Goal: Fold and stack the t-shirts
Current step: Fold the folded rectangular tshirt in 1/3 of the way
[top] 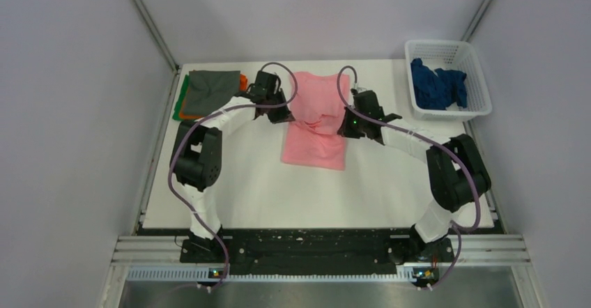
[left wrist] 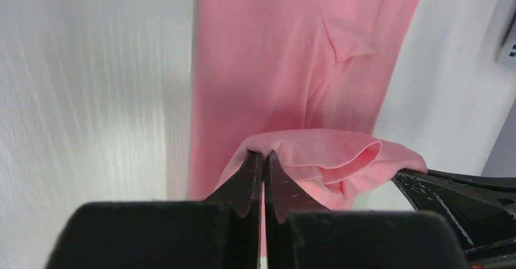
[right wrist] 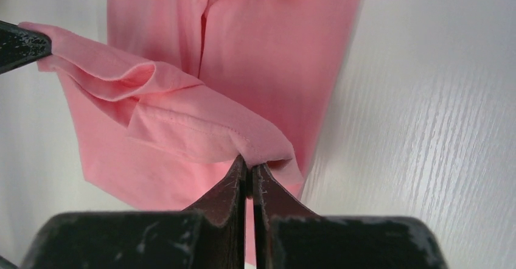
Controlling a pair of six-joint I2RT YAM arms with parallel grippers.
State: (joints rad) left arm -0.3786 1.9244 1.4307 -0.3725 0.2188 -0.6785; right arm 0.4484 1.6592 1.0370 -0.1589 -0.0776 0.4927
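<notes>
A light pink t-shirt (top: 315, 123) lies folded into a narrow strip in the middle of the table, its near end lifted and doubled towards the far end. My left gripper (top: 282, 118) is shut on the left corner of that lifted edge (left wrist: 316, 150). At the right corner of the same edge (right wrist: 201, 123), my right gripper (top: 346, 131) is shut on the hem. The raised cloth sags between the two grippers above the rest of the shirt. A dark blue t-shirt (top: 437, 85) lies crumpled in the basket. Grey (top: 212, 88), orange (top: 242, 82) and green (top: 180, 99) shirts sit folded in a stack at the back left.
The white mesh basket (top: 481, 78) stands at the back right corner of the table. The white table (top: 279, 196) has bare surface in front of the pink shirt. Grey walls close in on the table's left, right and far sides.
</notes>
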